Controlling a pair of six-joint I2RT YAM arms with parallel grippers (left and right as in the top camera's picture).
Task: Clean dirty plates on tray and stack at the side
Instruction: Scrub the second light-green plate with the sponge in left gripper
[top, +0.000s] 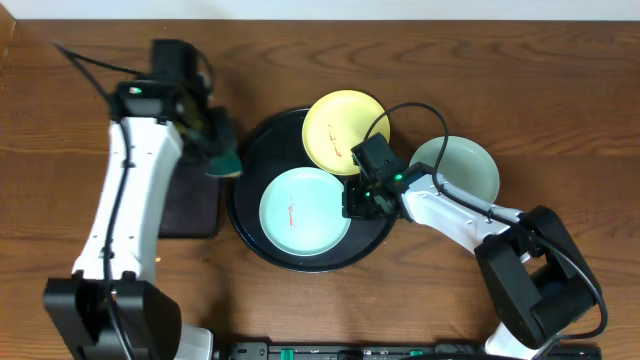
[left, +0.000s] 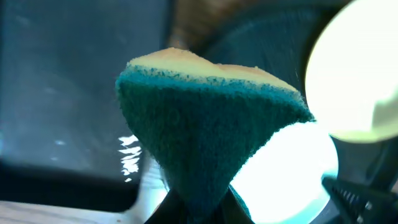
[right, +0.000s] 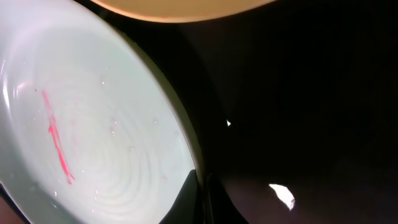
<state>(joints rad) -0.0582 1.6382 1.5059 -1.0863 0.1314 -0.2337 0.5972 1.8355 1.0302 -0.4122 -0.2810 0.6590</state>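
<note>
- The left gripper (top: 216, 152) is clamped on a green-and-yellow sponge (top: 222, 160), pinching it into a wedge. It hangs at the left rim of the round black tray (top: 258, 150), with the green scouring face (left: 205, 143) turned up.
- The right gripper (top: 358, 198) sits low at the right edge of the turquoise plate (top: 300, 212) on the tray. A dark finger (right: 200, 196) shows right at that plate's rim, but I cannot tell whether the pincer is closed on it.
- The step in hand looks like wiping this plate. The sponge would need to come in over the near rim and land flat on the red smear (right: 56, 143). The right arm should steady the rim so the plate does not skate across the glossy tray.
- A light, centred stroke seems safest, as a hard push toward the right could drive the plate into the yellow plate (top: 340, 125).
- The tray holds two plates. The smeared turquoise one lies flat in the front half. The yellow one, with faint red marks, sits at the back and rides over the far rim.
- A second turquoise plate (top: 465, 165) rests on the table (top: 520, 70), off the tray to the right, and looks clean from above.
- A dark rectangular tray (top: 190, 205) lies under the left arm.
</note>
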